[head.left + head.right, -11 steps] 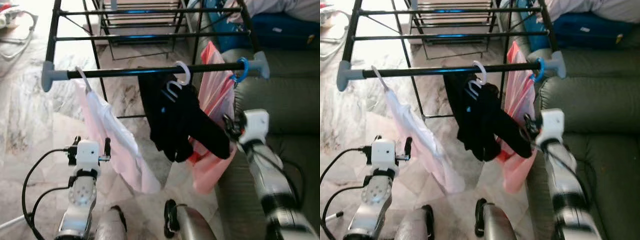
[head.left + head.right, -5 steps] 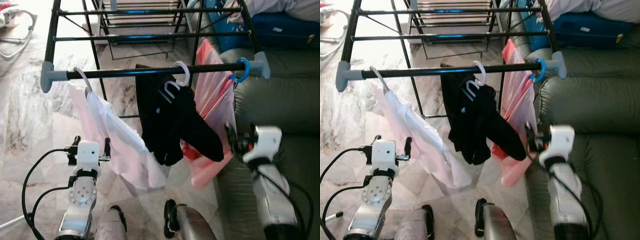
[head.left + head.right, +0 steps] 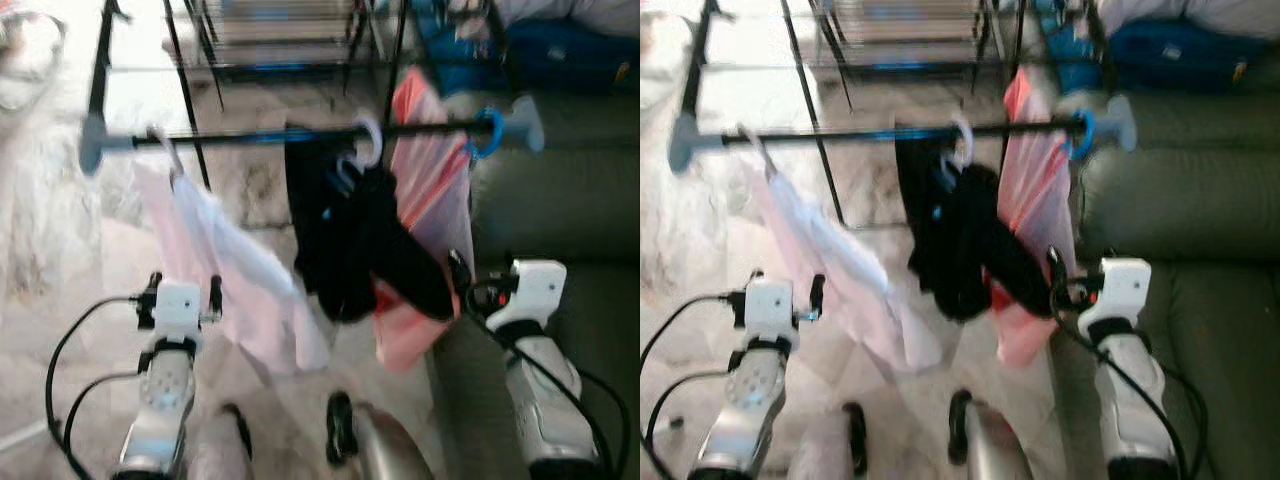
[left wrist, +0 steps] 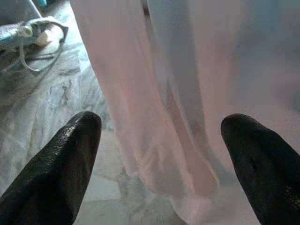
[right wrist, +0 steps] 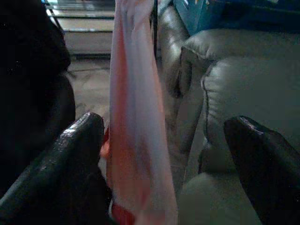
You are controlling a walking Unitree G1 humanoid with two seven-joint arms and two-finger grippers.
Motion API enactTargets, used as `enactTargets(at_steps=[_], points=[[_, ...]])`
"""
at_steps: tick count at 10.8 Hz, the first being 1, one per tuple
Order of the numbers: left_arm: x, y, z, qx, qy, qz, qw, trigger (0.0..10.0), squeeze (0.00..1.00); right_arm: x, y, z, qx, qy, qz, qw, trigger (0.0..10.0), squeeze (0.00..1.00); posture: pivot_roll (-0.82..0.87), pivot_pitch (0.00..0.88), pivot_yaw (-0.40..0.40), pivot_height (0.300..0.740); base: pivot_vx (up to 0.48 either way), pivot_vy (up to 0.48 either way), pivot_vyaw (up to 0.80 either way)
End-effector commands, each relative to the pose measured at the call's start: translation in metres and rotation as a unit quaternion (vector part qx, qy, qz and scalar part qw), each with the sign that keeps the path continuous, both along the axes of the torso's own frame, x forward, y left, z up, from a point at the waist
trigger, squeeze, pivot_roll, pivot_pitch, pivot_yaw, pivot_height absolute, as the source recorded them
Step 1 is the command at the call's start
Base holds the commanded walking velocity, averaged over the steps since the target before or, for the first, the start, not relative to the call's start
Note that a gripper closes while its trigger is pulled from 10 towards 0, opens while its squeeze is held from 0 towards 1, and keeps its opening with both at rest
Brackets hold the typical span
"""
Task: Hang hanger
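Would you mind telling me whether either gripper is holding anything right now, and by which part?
Nothing is held. The left gripper is open in front of the pale pink garment; the right gripper is open by the red-pink garment, gripping neither.

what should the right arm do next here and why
Probably ease the right gripper back and away from the rail. Its fingers stand open with nothing between them, the pink garment already hangs from the blue hanger hooked on the rail, and the cloth is close in front of the fingers, so backing off avoids snagging it.
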State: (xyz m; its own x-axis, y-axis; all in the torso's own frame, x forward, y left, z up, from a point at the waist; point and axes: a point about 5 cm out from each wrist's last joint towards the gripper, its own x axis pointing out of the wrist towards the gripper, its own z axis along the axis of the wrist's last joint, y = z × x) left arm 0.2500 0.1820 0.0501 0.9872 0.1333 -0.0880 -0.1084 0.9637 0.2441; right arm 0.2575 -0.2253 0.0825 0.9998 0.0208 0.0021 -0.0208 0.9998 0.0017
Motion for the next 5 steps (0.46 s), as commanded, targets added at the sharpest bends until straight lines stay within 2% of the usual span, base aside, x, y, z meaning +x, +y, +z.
enactTargets(at_steps=[1,5], points=[[-0.0060,0.0027,-0.0060,0.001,0.015,0.007,1.000,10.0,0.00,-0.0049,-0.0021,-0.0029,0.003,0.008,-0.009,1.000,10.0,1.00,0.00,0.220,-0.047,0.740,-0.315,0.000,0.00],[-0.0030,0.0034,-0.0059,0.002,0.015,0.006,1.000,10.0,0.00,-0.0038,-0.0036,-0.0030,0.005,0.013,-0.023,1.000,10.0,1.00,0.00,0.214,-0.044,0.740,-0.314,0.000,0.00]])
